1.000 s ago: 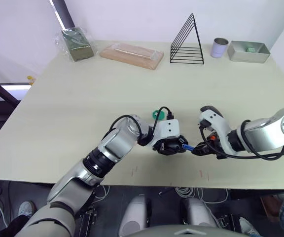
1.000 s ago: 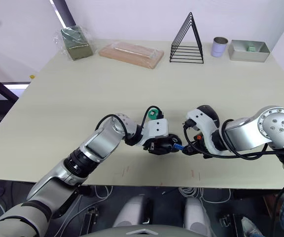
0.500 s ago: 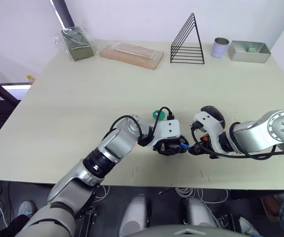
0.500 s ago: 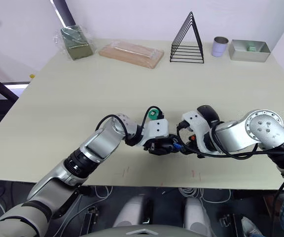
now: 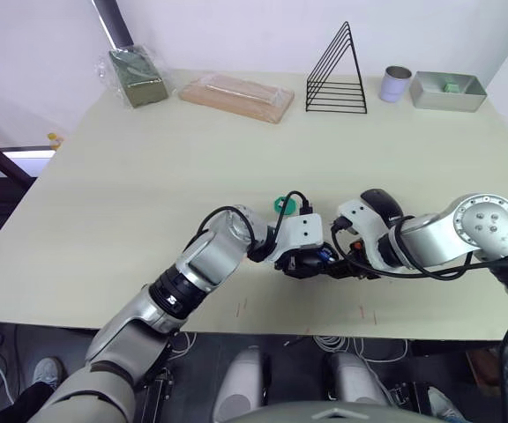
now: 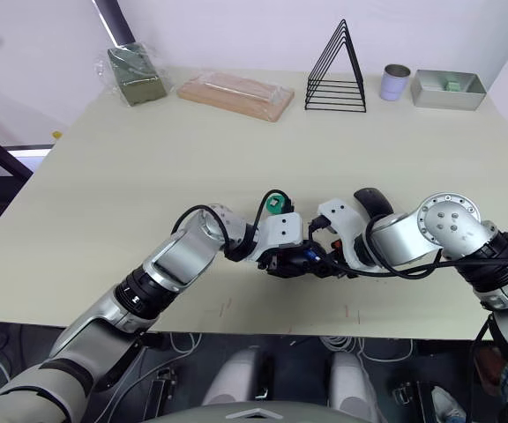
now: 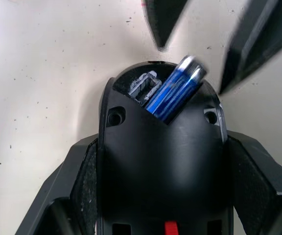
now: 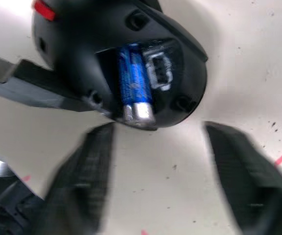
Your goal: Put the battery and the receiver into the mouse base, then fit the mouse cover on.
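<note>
My left gripper [image 5: 305, 263] is shut on the mouse base [image 7: 160, 161], a finger on each side of the black body. The blue battery [image 7: 175, 88] lies slanted in the base's hollow, its metal end poking past the rim. Beside the battery [image 8: 133, 78] is the receiver's slot, pale-edged and empty. My right gripper [image 8: 158, 147] stands open just off the base's end, nothing between its fingers [image 7: 163, 24]. The mouse cover [image 5: 380, 203], a smooth black shell, lies on the table behind my right wrist.
A round green disc [image 5: 282, 204] lies just behind my left gripper. Along the far edge stand a bagged green item [image 5: 133, 77], a wrapped wooden board [image 5: 235, 97], a black wire rack [image 5: 335, 75], a cup [image 5: 396, 84] and a grey tray [image 5: 448, 91]. The table's front edge is close.
My right gripper carried the battery left into the mouse base, then opened and let it go. The left gripper kept hold of the base.
</note>
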Action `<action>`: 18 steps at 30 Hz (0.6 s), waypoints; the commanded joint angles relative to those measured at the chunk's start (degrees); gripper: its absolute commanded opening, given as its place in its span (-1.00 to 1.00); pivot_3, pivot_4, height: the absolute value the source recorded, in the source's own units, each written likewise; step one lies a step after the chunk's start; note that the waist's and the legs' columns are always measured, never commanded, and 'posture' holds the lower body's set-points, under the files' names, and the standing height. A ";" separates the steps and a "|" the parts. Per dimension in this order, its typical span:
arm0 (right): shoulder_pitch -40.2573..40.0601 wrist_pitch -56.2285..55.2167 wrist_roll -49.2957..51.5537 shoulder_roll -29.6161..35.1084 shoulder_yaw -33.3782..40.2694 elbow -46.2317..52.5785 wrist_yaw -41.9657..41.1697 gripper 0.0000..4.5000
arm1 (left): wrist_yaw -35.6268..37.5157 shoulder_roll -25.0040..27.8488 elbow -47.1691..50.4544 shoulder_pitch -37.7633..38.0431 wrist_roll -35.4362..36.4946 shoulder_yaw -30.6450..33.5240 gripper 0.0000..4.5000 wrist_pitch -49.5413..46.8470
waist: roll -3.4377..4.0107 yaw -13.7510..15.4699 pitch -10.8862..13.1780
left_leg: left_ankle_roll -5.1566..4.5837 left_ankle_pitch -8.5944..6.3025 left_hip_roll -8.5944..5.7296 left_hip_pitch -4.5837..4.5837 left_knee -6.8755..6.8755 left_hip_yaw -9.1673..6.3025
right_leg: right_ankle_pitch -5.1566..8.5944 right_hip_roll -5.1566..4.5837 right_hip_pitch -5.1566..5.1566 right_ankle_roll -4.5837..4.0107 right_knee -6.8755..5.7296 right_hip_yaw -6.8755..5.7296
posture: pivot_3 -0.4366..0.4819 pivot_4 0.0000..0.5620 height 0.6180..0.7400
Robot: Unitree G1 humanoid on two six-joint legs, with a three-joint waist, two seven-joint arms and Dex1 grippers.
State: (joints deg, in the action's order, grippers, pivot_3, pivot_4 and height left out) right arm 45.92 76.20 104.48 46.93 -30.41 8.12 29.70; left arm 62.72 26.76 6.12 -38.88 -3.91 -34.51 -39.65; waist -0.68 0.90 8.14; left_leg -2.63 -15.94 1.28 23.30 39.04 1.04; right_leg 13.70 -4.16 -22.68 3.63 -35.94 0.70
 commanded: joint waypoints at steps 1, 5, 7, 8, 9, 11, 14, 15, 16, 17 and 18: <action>0.00 0.66 -0.60 1.92 3.99 2.28 -2.29 0.98 | -1.06 -0.34 -1.17 1.57 -1.11 -2.19 0.30 -0.74 | 0.00 0.03 0.00 | 0.00 0.00 0.00 0.05 0.00 -0.02 | 0.00 0.00 -0.03 0.00 0.00 -0.03 | -0.05 -0.47 1.00; -3.87 1.21 -4.23 7.48 8.91 10.54 -8.21 0.98 | -1.12 -0.48 -1.31 1.62 -1.18 -2.15 0.30 -0.64 | 0.01 0.24 -0.02 | -0.01 0.00 -0.04 0.23 0.02 -0.13 | -0.01 -0.02 -0.11 0.00 0.08 -0.14 | -0.05 -0.47 1.00; -7.28 1.59 -9.00 10.84 10.84 16.49 -11.39 0.98 | -1.14 -0.58 -1.27 1.62 -1.17 -2.12 0.30 -0.71 | 0.03 0.31 -0.03 | -0.04 -0.01 -0.05 0.33 0.02 -0.20 | 0.00 -0.01 -0.13 0.00 0.14 -0.20 | -0.05 -0.47 1.00; -9.18 1.04 -11.11 11.79 12.09 18.92 -13.37 0.98 | -1.13 -0.63 -1.30 1.59 -1.16 -2.13 0.30 -0.75 | 0.03 0.34 -0.03 | -0.04 -0.01 -0.06 0.38 0.02 -0.25 | 0.00 -0.01 -0.13 0.00 0.15 -0.25 | -0.05 -0.47 1.00; -10.60 0.37 -12.53 12.20 13.12 20.41 -14.96 0.98 | -1.11 -0.63 -1.26 1.60 -1.16 -2.12 0.30 -0.80 | 0.03 0.33 -0.03 | -0.04 -0.02 -0.06 0.38 0.02 -0.28 | 0.00 -0.01 -0.13 0.00 0.15 -0.28 | -0.05 -0.47 1.00; -17.95 -5.61 -20.48 13.35 16.96 27.34 -21.97 0.98 | -0.97 -0.49 -1.20 1.52 -1.22 -2.25 0.30 -0.89 | 0.10 0.33 -0.04 | -0.04 -0.02 -0.05 0.36 0.02 -0.28 | 0.00 0.00 -0.12 0.01 0.16 -0.29 | -0.05 -0.47 1.00; -28.11 -15.09 -31.27 13.49 22.03 33.12 -29.89 0.98 | -0.82 -0.42 -1.23 1.35 -1.23 -2.34 0.30 -0.99 | 0.05 0.38 -0.06 | -0.04 -0.01 -0.02 0.38 0.09 -0.42 | 0.01 0.06 -0.06 0.04 0.16 -0.44 | -0.05 -0.47 1.00; -29.97 -16.80 -34.64 13.83 22.56 34.29 -31.74 0.98 | -0.80 -0.39 -1.23 1.34 -1.21 -2.33 0.30 -0.98 | 0.06 0.25 -0.07 | -0.04 -0.01 -0.03 0.37 0.11 -0.41 | 0.01 0.06 -0.07 0.07 0.15 -0.45 | -0.05 -0.47 1.00; -33.92 -19.58 -36.40 13.20 24.50 35.15 -34.89 0.98 | -0.72 -0.35 -1.23 1.24 -1.18 -2.35 0.30 -1.05 | 0.07 0.10 -0.07 | -0.04 -0.01 -0.04 0.36 0.11 -0.39 | -0.01 0.06 -0.06 0.12 0.14 -0.43 | -0.05 -0.47 1.00; -37.87 -23.67 -41.00 12.76 25.63 36.37 -37.04 0.98 | -0.62 -0.25 -1.19 1.14 -1.13 -2.35 0.30 -1.17 | 0.07 0.03 -0.07 | -0.04 -0.01 -0.04 0.33 0.13 -0.37 | -0.04 0.08 -0.06 0.17 0.13 -0.39 | -0.05 -0.47 1.00; -41.66 -28.18 -44.97 11.33 26.93 37.19 -39.06 0.98 | -0.51 -0.13 -1.18 1.07 -1.12 -2.37 0.30 -1.23 | 0.07 0.05 -0.07 | -0.04 -0.01 -0.04 0.31 0.16 -0.35 | -0.05 0.09 -0.05 0.18 0.11 -0.37 | -0.05 -0.47 1.00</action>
State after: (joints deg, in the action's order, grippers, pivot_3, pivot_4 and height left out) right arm 7.96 55.81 66.25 59.69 -6.68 42.55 -5.40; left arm 62.32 26.45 6.15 -39.05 -4.03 -34.48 -40.08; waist -0.61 0.94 8.07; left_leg -2.67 -15.94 1.24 23.61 39.20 0.70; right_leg 13.63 -4.07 -22.73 3.84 -35.83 0.34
